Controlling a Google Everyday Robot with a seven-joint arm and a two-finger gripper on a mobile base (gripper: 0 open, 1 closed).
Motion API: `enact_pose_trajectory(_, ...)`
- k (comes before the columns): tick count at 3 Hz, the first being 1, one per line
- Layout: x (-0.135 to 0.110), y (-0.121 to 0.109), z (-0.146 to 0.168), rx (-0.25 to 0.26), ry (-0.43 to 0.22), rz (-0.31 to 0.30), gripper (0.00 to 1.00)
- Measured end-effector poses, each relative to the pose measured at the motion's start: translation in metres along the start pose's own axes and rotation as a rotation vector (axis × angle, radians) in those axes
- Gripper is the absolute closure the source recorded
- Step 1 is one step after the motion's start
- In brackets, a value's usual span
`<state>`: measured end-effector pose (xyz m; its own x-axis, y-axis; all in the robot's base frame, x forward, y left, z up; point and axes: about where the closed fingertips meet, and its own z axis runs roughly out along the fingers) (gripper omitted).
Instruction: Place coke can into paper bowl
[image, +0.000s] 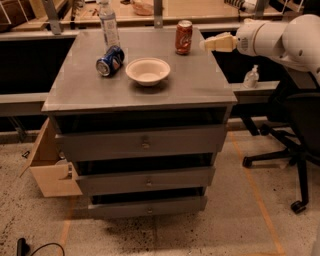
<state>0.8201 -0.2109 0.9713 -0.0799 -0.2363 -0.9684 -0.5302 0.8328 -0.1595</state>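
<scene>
The red coke can (183, 37) stands upright at the back right of the grey cabinet top (190, 82). The off-white paper bowl (148, 71) sits near the middle of the top, in front and to the left of the can, and holds nothing. My gripper (206, 45) comes in from the right on the white arm, at can height, just right of the can and apart from it.
A blue soda can (109, 60) lies on its side left of the bowl. A clear plastic bottle (108, 24) stands behind it. A black office chair (295, 120) stands to the right, a cardboard box (50, 165) at the lower left. Drawers front the cabinet.
</scene>
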Motion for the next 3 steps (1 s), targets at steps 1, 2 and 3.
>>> enact_pose_trajectory(1,-0.004,-0.003,0.062,-0.035,-0.073,0.028,0.0)
enact_pose_trajectory(2,-0.008,-0.005,0.108,-0.017,-0.07,0.044,0.0)
enact_pose_trajectory(3,-0.005,-0.011,0.146,0.039,-0.048,0.085,0.0)
